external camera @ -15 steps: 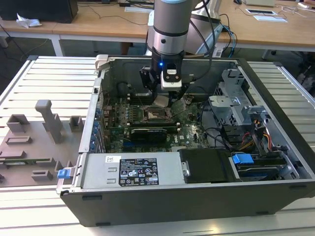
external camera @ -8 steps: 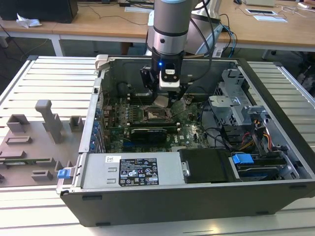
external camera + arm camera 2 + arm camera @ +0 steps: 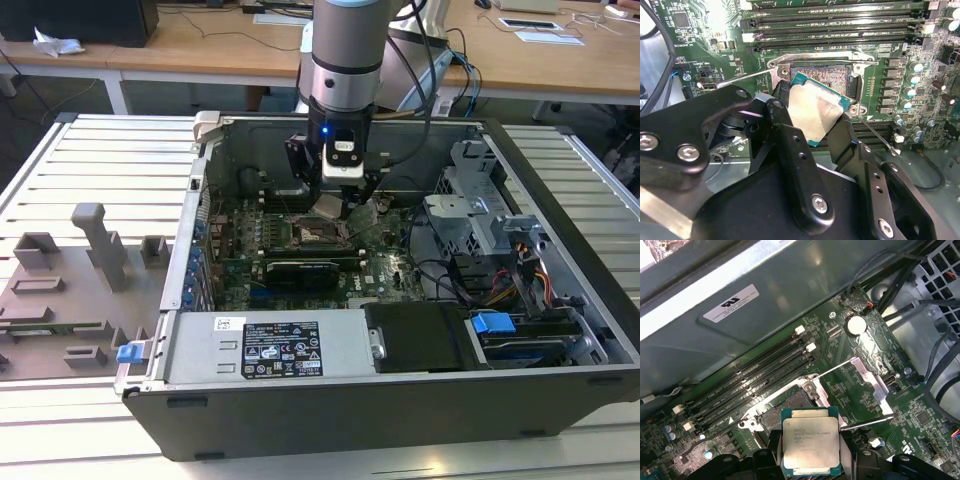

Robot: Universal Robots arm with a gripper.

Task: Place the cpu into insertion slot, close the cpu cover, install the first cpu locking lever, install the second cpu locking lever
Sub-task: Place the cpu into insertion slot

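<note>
Jaws pinch cpu (image 3: pixel 815 112) edges above insertion slot (image 3: pixel 827 75).

Wooden desks (image 3: pixel 180 45) behind slatted table (image 3: pixel 110 150)

Exterior view high, wide; both wrist views closely share insertion slot (image 3: pixel 822 75) (image 3: pixel 789 401)

Silver-grey cpu (image 3: pixel 809 441), black hand (image 3: pixel 812 132), green motherboard (image 3: pixel 865 385).
</note>
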